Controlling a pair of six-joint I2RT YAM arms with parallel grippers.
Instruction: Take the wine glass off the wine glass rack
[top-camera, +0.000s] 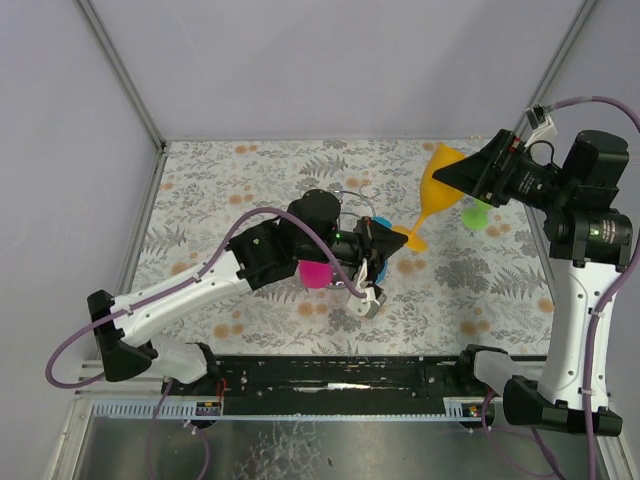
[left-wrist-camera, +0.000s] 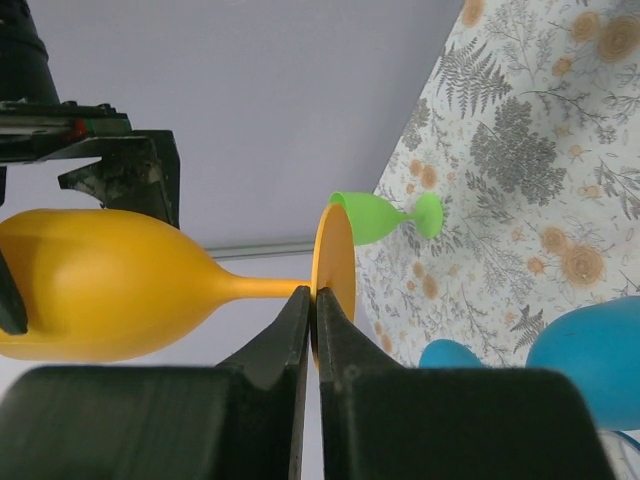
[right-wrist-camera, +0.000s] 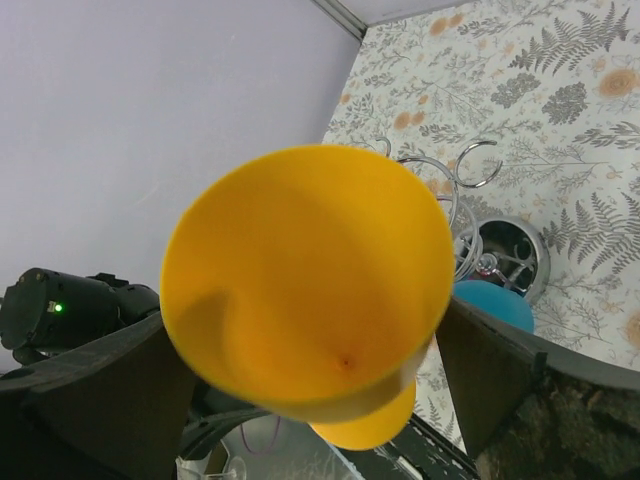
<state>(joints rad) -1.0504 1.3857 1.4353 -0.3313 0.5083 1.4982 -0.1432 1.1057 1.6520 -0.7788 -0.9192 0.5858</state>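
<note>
Wine glass (left-wrist-camera: 110, 285) foot in left hand (left-wrist-camera: 312, 296)

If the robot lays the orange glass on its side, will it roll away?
Probably, in a curve: the orange glass has a round bowl and a narrower round foot. It looks like matte plastic, so likely light and not easily broken. Upright it may tip, being tall on a thin stem.

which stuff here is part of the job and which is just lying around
In the job: orange wine glass, wine glass rack, left gripper, right gripper.
Not in the job: green glass, blue glass, pink glass.
</note>
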